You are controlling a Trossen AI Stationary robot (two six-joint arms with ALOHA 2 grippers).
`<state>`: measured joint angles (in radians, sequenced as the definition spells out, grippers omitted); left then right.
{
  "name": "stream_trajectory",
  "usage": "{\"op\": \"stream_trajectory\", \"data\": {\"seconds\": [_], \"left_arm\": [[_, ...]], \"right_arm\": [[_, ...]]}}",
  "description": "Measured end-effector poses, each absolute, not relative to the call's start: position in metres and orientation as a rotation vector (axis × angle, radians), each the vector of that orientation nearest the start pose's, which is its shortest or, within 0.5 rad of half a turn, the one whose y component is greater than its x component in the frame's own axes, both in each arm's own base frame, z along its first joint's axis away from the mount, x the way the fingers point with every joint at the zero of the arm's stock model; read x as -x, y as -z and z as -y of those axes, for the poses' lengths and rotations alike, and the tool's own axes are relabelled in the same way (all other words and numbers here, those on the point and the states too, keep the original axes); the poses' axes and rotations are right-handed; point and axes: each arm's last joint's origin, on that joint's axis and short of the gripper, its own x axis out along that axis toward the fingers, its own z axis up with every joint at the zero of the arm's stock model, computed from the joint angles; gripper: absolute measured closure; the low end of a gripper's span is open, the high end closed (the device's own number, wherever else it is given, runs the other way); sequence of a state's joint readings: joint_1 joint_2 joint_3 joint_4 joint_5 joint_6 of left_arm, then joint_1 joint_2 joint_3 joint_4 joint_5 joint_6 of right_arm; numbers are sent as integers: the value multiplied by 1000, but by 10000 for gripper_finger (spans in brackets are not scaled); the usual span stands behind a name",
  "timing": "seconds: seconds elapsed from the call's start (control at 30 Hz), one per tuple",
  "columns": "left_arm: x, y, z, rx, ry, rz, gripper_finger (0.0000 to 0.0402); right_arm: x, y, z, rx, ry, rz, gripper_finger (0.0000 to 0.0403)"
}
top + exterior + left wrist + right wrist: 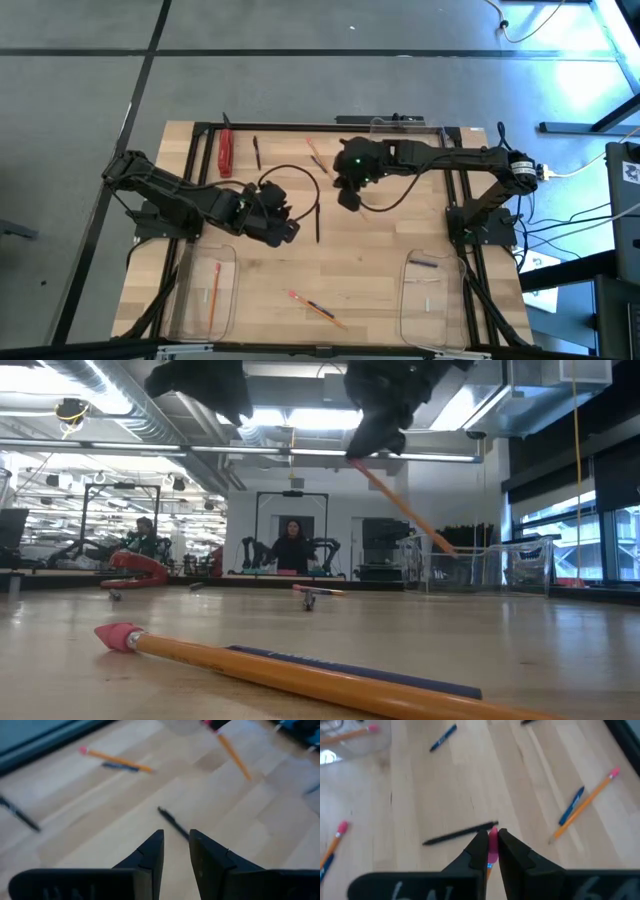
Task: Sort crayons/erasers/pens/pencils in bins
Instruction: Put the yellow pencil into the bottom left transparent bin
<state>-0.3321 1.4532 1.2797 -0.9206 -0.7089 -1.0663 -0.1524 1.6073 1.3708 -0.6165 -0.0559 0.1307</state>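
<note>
**Two arms, one pencil lifted**

Two dark arms reach over the wooden table [350, 270]. The right gripper [491, 842] is up in the air near the far middle of the table. Its jaws are squeezed shut on the pink end of a pencil [405, 510]. That pencil hangs down at a slant, off the table.

The left gripper [176, 851] is up in the air near the middle, and its jaws stand a little apart with nothing between them. A black pen [172, 822] lies on the wood just past its tips.

Another pencil [318, 310] lies on the near side beside a blue stick [120, 767]. The left bin [205, 290] holds one pencil. The right bin [432, 290] holds a dark stick. A third bin [410, 128] sits at the far edge.
</note>
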Motion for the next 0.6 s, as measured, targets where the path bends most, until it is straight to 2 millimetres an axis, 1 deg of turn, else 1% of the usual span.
{"op": "stream_trajectory", "data": {"seconds": [0.13,0.33,0.6], "left_arm": [[-279,-307,76,366,-715,-611,317],[-287,-313,77,262,-653,-565,317],[-291,-316,77,231,-620,-541,317]], "right_arm": [[-347,-300,51,-222,140,-768,368],[-358,-314,49,-248,31,-593,368],[-367,-329,46,-193,-13,-414,368]]}}
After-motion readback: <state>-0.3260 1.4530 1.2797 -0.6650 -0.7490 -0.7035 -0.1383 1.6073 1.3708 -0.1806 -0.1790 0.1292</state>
